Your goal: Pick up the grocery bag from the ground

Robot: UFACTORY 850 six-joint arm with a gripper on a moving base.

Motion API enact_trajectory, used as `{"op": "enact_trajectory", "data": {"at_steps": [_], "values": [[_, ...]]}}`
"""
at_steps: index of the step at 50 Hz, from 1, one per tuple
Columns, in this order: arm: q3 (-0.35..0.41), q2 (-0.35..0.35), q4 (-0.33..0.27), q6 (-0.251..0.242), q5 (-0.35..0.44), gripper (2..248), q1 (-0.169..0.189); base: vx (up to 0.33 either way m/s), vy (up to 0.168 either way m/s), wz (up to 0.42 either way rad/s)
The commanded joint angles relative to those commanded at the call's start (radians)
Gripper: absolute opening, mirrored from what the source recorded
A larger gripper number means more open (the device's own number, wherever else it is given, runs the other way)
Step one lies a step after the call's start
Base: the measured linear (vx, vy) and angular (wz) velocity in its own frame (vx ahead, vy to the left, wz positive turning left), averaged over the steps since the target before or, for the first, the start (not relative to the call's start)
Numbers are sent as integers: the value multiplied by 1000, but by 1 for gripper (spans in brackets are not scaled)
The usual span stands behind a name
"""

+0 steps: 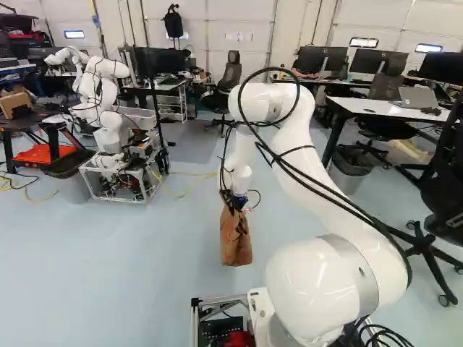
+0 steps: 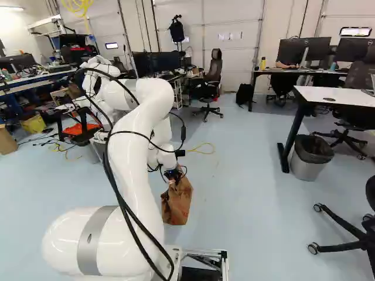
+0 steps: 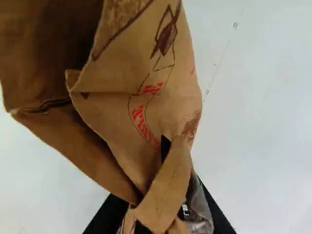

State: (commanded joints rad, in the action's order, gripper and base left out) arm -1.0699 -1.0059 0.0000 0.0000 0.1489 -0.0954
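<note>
Indeed, the pincer (image 1: 236, 205) pinches the paper bag (image 1: 236, 242) closed-fingered.

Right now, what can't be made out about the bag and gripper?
- Contents of the paper bag: all views, behind its own paper.
- Pads of the gripper: wrist view, behind handle strip and crumpled paper.
- Bag's far end: cut off by the wrist view's edge.
</note>
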Motion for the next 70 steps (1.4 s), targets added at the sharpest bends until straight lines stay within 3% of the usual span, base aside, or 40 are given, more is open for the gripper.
{"op": "enact_trajectory", "data": {"at_steps": [70], "values": [[259,315,0,0,0,19,-8,0,0,0]]}}
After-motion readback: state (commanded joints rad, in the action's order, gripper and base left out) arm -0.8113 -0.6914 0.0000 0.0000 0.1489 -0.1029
